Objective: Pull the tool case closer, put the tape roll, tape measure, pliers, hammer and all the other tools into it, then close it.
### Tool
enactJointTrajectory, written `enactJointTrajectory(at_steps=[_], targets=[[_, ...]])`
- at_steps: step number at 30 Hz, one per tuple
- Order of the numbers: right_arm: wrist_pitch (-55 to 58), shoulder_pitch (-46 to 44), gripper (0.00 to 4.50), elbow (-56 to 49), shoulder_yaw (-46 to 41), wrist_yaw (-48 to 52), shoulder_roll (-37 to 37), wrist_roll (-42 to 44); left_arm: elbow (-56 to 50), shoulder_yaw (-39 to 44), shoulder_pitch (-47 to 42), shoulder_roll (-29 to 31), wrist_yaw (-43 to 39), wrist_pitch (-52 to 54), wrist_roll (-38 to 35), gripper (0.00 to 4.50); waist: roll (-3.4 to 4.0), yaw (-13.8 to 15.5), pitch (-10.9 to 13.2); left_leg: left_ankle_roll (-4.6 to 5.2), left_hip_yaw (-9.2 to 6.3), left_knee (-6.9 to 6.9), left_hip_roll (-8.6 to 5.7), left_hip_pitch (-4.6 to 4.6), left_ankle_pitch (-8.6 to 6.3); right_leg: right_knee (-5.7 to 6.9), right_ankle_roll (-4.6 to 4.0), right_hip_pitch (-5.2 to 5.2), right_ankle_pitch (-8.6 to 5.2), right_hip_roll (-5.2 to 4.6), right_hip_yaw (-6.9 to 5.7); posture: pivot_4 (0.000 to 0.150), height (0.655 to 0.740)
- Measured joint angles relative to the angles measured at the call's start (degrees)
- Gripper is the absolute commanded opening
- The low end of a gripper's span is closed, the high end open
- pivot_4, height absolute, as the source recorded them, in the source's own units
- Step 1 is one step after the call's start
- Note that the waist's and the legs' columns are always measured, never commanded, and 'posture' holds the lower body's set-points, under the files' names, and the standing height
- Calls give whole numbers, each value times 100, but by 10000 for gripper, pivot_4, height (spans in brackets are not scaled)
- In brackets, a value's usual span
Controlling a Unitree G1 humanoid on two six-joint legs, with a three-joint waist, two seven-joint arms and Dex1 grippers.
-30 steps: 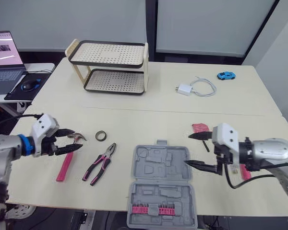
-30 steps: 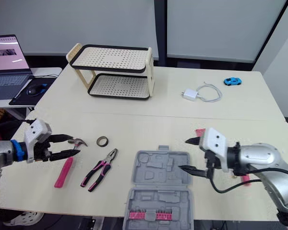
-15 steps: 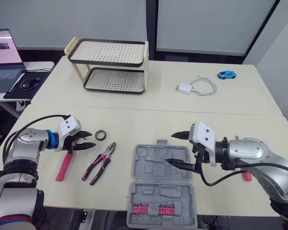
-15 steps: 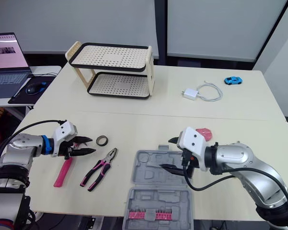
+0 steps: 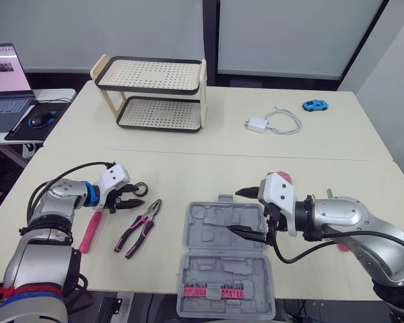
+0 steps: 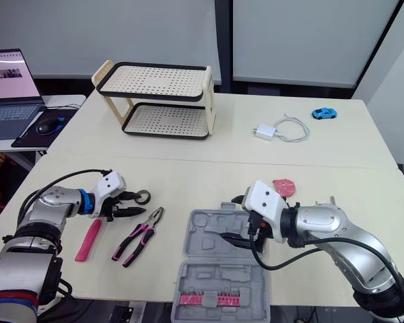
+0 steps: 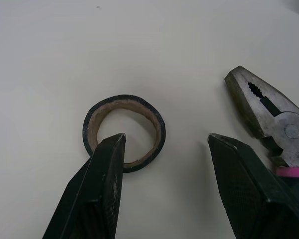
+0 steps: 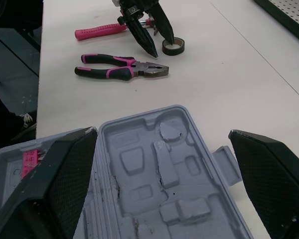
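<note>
Tape roll (image 5: 141, 188) lies on the table (image 5: 188, 168) left of the open tool case (image 5: 225, 276); our left gripper (image 5: 139, 196) has reached forward to it. From the left wrist we see spread fingers (image 7: 102, 174) straddling one side of the roll, ready to pinch. Our right gripper (image 8: 162, 133) hangs wide over the case

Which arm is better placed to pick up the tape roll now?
Left. The left gripper is open at the tape roll, one fingertip over the ring. The right gripper is open over the tool case.
</note>
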Motion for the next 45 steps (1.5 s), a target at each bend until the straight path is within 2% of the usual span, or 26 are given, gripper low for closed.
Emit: enactJointTrajectory(at_steps=[2,9,16,20,23,26,29,32,37,45], targets=[[19,0,45000,-18,0,-4,0,3,63,0,-45,-52,88,-19,57,20947,0,-9,0,0,-1,0,0,0,0,0,0,0,0,0,-1,1500,7350],[94,20,45000,-131,-4,-13,0,31,82,-3,-82,-167,193,-47,165,110,0,-26,0,0,-1,0,0,1,0,1,0,0,0,0,0,1500,7350],[170,78,45000,-169,-13,-71,-1,115,-79,-44,-95,-188,36,7,204,110,0,-27,0,0,-1,0,0,-1,0,1,0,0,0,0,-1,1500,7350],[192,110,45000,-263,-31,-149,-4,152,-589,-38,-137,-99,-339,217,72,110,0,-28,0,0,-4,0,1,-3,0,1,0,-1,0,0,-3,1500,7350],[207,231,45000,-375,-89,-173,-53,212,-1603,57,-130,120,-841,747,-250,110,0,-28,0,-1,-3,-1,1,-4,0,-1,0,0,0,0,-1,1500,7350],[228,389,45000,-440,-205,-223,-224,212,-3618,65,327,340,-1416,1988,-858,110,1,-32,0,-1,3,-2,2,-2,1,-3,0,2,0,-2,6,1500,7350],[312,517,45000,-524,-286,-299,-269,220,-5306,-16,874,356,-1572,3300,-1398,110,0,-30,0,-1,0,-1,5,3,1,0,0,4,-1,2,5,1500,7350],[468,631,45000,-585,-407,-443,-268,266,-6270,-156,1185,267,-1434,4178,-1724,110,1,-27,0,0,0,0,6,5,1,3,0,5,-1,4,6,1500,7350],[800,756,45000,-672,-477,-740,-219,357,-6924,-517,1555,-135,-983,4676,-1871,110,0,-32,0,0,4,-1,5,6,0,0,0,5,-1,5,11,1500,7350],[1045,761,45000,-765,-417,-1035,-145,438,-6809,-853,1839,-474,-453,4622,-1831,110,0,-11,0,0,4,-1,5,5,0,-2,0,4,-1,5,11,1500,7350]])
